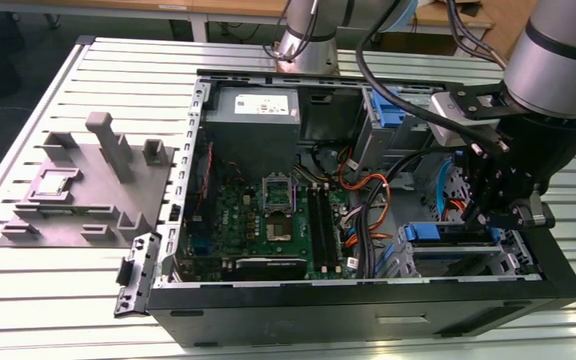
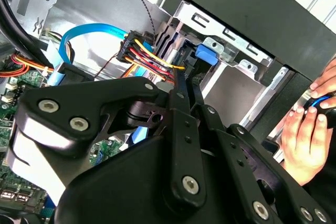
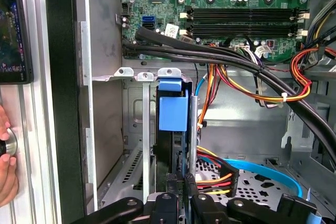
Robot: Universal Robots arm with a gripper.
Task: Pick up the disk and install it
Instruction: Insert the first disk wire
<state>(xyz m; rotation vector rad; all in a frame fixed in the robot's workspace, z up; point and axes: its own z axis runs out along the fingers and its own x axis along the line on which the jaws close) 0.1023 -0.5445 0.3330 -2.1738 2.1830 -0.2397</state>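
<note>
The disk stands on edge in a slot of the metal drive cage at the corner of the open computer case. Its blue carrier frame faces the first wrist view, with the dark drive body behind it. My gripper is shut on the disk's rear edge, one black finger on each flat side. In the second wrist view the fingers run up to the blue carrier tab. In the exterior view the gripper reaches down inside the case at the exterior view's right, next to the blue frame.
Red, yellow and orange power wires and a blue data cable lie beside the cage; black cable bundles cross above it. A person's hand is out beyond the case's outer edge. A grey stand sits on the slatted table.
</note>
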